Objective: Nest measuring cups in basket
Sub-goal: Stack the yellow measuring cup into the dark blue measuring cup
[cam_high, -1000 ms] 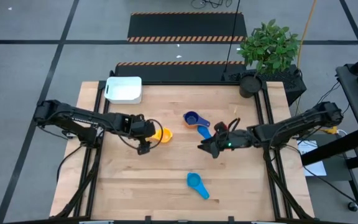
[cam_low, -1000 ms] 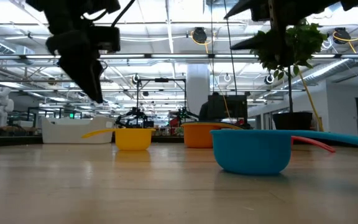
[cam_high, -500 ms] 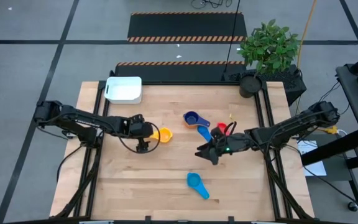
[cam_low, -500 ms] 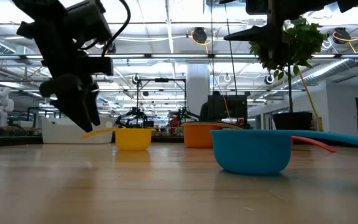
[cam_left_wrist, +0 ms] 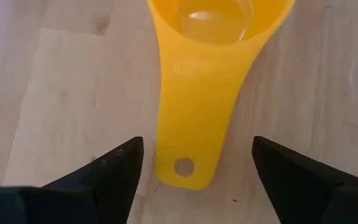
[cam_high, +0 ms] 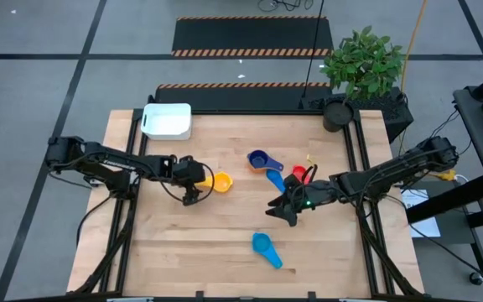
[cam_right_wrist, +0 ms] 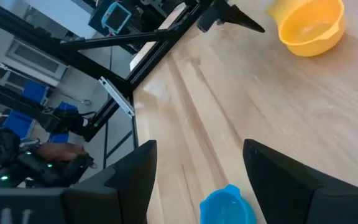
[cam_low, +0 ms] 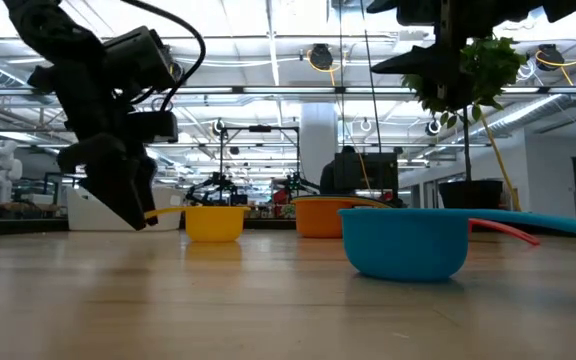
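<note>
Both fingers of the lowered left gripper (cam_left_wrist: 194,168) stand apart, straddling the yellow cup's handle (cam_left_wrist: 191,124), gripping nothing.

Four cameras, one bench (cam_high: 225,268)
High view looks straight down; low view sits level at the bench edge facing the room; the left wrist view hangs close above the yellow cup (cam_left_wrist: 207,81), also seen by the other three.

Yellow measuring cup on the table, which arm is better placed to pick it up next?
Left. The left claw is low at the yellow measuring cup, open, its fingers straddling the flat handle in its wrist view. The right claw is raised mid-table, nearer the light blue cup.
</note>
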